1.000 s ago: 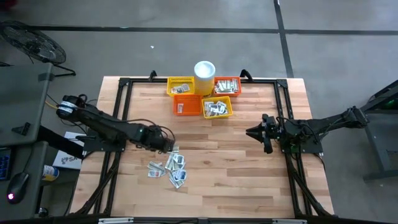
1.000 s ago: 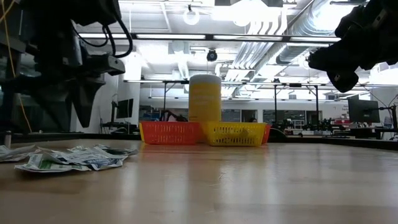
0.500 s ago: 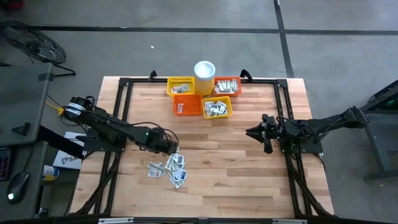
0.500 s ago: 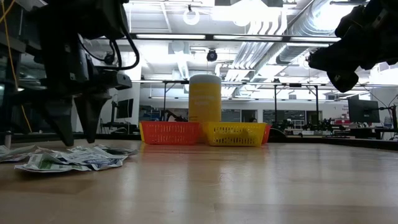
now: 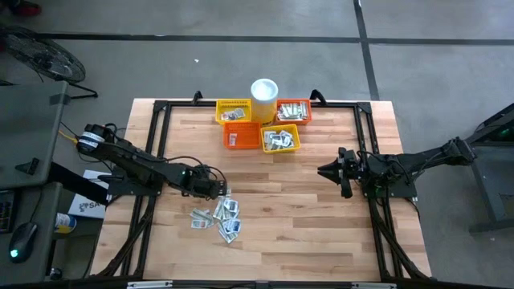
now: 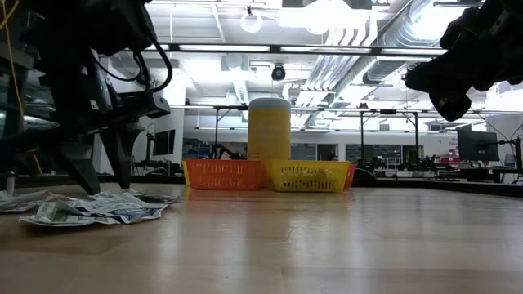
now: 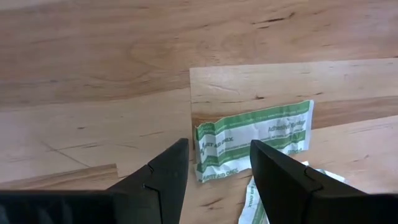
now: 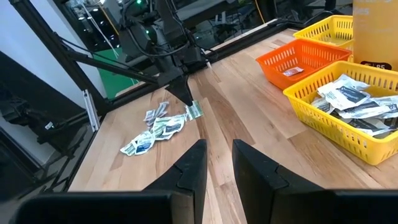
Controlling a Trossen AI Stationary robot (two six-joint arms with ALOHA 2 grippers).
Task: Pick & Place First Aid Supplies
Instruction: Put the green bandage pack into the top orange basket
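- Left gripper [image 5: 221,189] is low over the table [image 5: 321,225], at the upper edge of the loose pile of sachets [image 5: 218,215]. Fingers spread, nothing between them.
- Left wrist view: its two fingertips [image 7: 168,171] straddle one end of a white sachet with green print [image 7: 255,137] lying flat on the wood. Can't tell if the tips touch it; the sachet is not lifted.
- Low view: same gripper [image 6: 105,167] points straight down, tips just above the pile.
- Loose pile: roughly six to eight sachets, overlapping, exact count not readable. White, grey, pale green.
- Right gripper [image 5: 325,171] hangs above the right half of the table, well apart from pile and baskets. Fingers [image 8: 193,165] part open with a narrow gap, holding nothing.
- Baskets: 4, clustered at the far edge of the table, touching each other.
  - yellow basket, far left [image 5: 219,111]: a few sachets in it.
  - orange basket, far right [image 5: 307,111]: several sachets.
  - orange basket, near left [image 5: 229,130]: one or two sachets.
  - yellow basket, near right [image 5: 297,138]: well filled, count not readable.
- Yellow container [image 5: 264,95]: 1, upright between the two far baskets.
- Arms: 2. One black frame [image 5: 157,128] runs round the table edge.
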